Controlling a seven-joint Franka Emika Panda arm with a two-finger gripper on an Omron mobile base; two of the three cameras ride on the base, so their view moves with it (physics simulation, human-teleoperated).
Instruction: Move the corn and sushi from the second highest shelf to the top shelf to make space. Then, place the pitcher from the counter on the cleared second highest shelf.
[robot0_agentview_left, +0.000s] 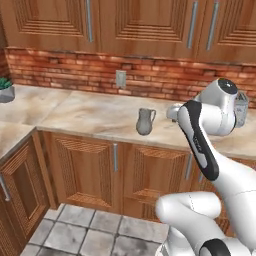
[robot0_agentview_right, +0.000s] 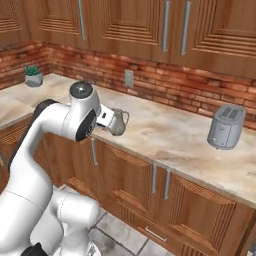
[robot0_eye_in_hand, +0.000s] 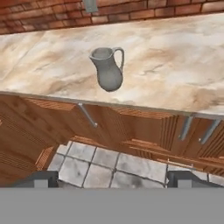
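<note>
The pitcher (robot0_agentview_left: 145, 121) is a small dull grey jug standing upright on the marble counter (robot0_agentview_left: 95, 117), near its front edge. In the hand view the pitcher (robot0_eye_in_hand: 107, 68) shows in the upper middle, handle to the right. My gripper (robot0_eye_in_hand: 113, 178) is open, its two fingertips (robot0_eye_in_hand: 43, 177) set wide apart with nothing between them. It hangs in front of the counter edge, above the floor and short of the pitcher. In the right base view my hand partly covers the pitcher (robot0_agentview_right: 120, 123). The corn, the sushi and the top shelf are out of view.
A boxy grey toaster (robot0_agentview_right: 226, 127) stands on the counter to the right. A small potted plant (robot0_agentview_right: 33, 76) sits at the far left corner. A brick wall with an outlet (robot0_agentview_left: 120, 78) backs the counter. Wooden cabinets hang above and stand below, over a tiled floor (robot0_eye_in_hand: 100, 168).
</note>
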